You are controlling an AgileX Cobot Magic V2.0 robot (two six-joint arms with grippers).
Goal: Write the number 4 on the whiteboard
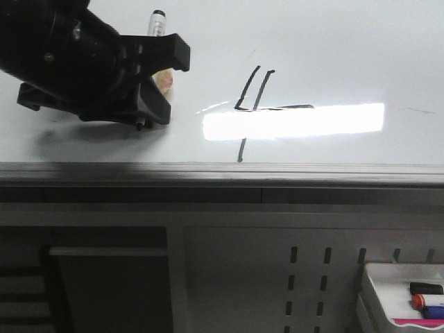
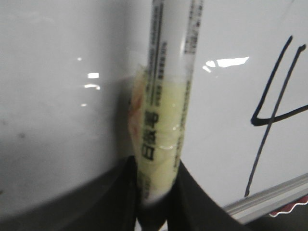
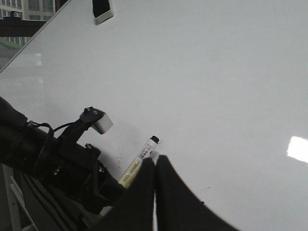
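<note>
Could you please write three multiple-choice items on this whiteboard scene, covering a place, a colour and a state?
1. Where is the left gripper relative to the number 4 in the front view?
A. To its left
B. To its right
C. Directly over it

2. What colour are the strokes of the number 4?
A. Red
B. Black
C. Blue

3. What is the state of the left gripper?
A. Open and empty
B. Shut on the marker
C. Out of view

Answers:
1 A, the gripper sits left of the strokes on the whiteboard.
2 B, both the front and left wrist views show dark black lines.
3 B, the fingers clamp the marker's barrel.
</note>
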